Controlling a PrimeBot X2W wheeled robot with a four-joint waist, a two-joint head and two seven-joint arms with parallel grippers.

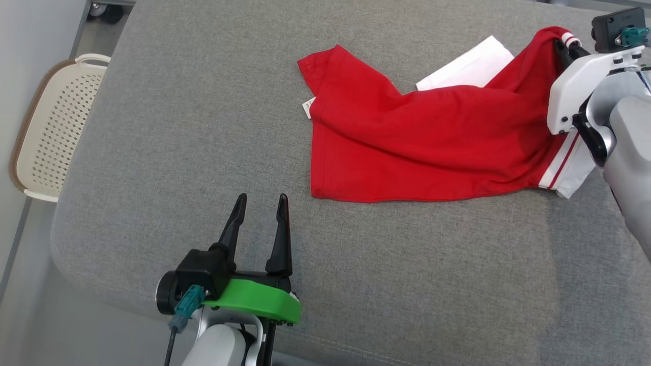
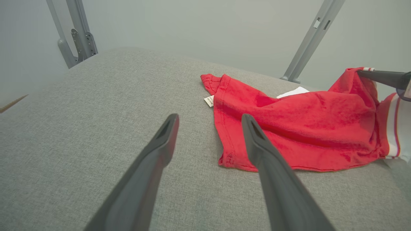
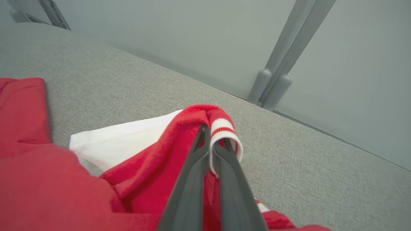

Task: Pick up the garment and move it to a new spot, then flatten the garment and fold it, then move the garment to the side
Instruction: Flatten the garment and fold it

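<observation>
Right gripper (image 3: 213, 136) clamped on crumpled red-and-white fabric garment (image 1: 422, 142), left gripper (image 1: 260, 203) spread, idle; move, flatten, fold all pending.

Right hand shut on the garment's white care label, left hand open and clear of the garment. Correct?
No: the right hand is shut on the garment's striped cuff, per the right wrist view; the care label lies free at the other end. Left hand is open, clear of the garment.

Tag (image 1: 307, 108) on garment (image 1: 422, 137) — print unreadable (too small); basket (image 1: 51, 127) partly hidden.
</observation>
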